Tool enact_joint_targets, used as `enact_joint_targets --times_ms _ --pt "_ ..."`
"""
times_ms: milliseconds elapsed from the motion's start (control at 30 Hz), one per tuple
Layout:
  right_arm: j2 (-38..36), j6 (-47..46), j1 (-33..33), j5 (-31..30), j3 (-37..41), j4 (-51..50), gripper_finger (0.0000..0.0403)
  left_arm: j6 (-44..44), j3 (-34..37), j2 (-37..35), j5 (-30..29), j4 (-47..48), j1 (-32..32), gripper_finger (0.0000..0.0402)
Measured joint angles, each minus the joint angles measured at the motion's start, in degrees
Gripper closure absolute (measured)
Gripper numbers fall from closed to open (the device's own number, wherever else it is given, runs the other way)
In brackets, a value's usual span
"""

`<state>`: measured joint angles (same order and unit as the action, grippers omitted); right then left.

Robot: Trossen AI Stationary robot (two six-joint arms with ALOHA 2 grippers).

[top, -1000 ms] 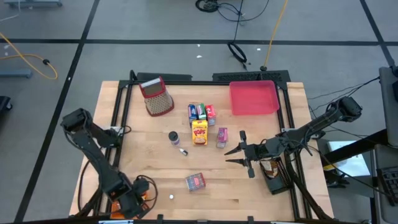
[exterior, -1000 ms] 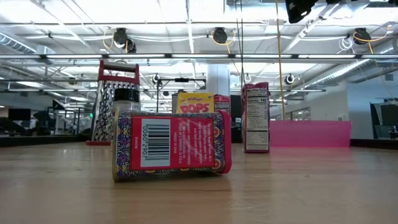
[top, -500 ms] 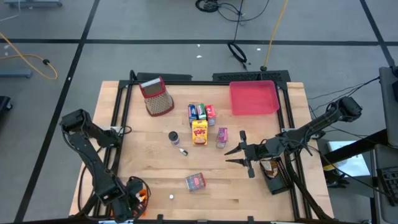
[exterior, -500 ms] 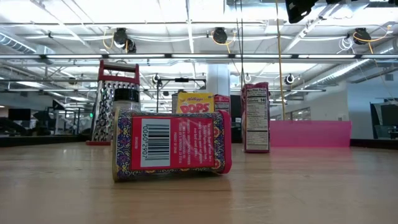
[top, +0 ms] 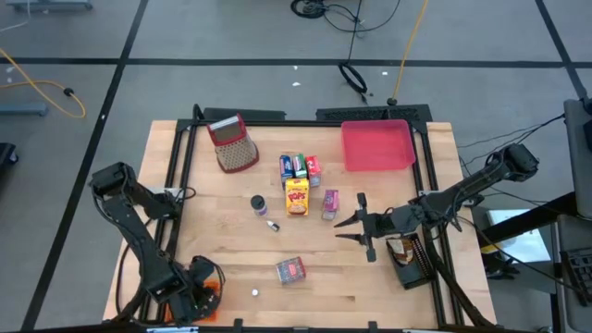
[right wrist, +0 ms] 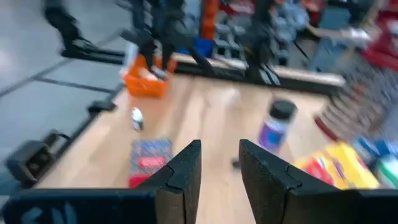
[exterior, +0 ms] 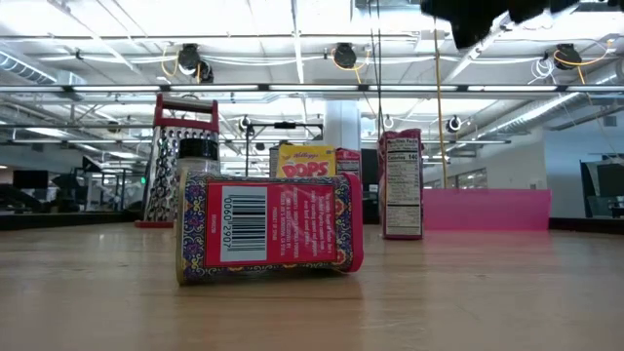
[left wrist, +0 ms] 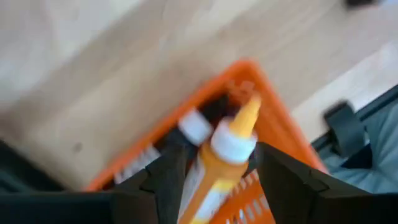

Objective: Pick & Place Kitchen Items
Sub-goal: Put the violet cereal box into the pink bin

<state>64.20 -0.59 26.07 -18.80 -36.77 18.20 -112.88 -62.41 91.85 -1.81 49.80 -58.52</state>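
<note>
Left pincer (left wrist: 214, 168) parted over yellow bottle (left wrist: 225, 155) in orange tray (left wrist: 283, 134); right pincer (top: 356, 228) part-open, empty | groceries left on counter (top: 222, 250)

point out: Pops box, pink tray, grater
Pops box (top: 296, 197): high view, middle of its yellow top face.
Pink tray (top: 376, 146): high view, bare floor of the tray.
Grater (top: 238, 153): high view, middle of its mesh face, below the red top.

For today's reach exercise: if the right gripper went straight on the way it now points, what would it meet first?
Probably nothing close: the right gripper, open, points across bare table. Its line seems to pass between the dark bottle and the red box, toward the orange tray, though height is unclear.
</note>
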Motion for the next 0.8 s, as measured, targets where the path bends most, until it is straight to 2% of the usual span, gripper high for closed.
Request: enact_joint_targets --times_ms 233,533,700,800 --pt "0.0 -7.1 -2.0 -6.9 0.0 -8.2 0.0303 14.4 0.0 0.0 -13.4 -0.1 4.6 0.0209" --pt "3.9 -16.6 -2.5 -8.4 0.0 -15.5 0.0299 32.9 0.0 0.0 -32.3 -0.2 15.1 0.0215" --pt "8.0 -17.2 -2.5 -8.6 0.0 -15.3 0.0265 46.0 0.0 0.0 -39.3 -4.7 21.4 0.0215" --pt "9.4 -17.4 -2.6 -10.6 0.0 -15.5 0.0238 54.7 0.0 0.0 -40.3 -11.4 25.0 0.0215"
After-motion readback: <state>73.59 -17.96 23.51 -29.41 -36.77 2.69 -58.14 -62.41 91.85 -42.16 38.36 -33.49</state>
